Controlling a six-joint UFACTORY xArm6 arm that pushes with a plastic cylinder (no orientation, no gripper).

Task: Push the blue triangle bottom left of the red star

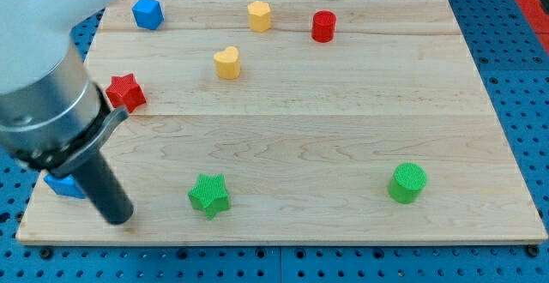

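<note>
Clearly we have no jaws here, only a rod, so nothing is open, closed or gripped. Our tip (pixel 120 219) rests on the worktop (pixel 343 146) near the view's bottom left, just right of the blue triangle (pixel 62 185), which peeks out behind the rod. That triangle already lies below and left of the red star (pixel 126 92), so we judge little pushing remains. The green star (pixel 209 195) sits near the tip, to its right.
</note>
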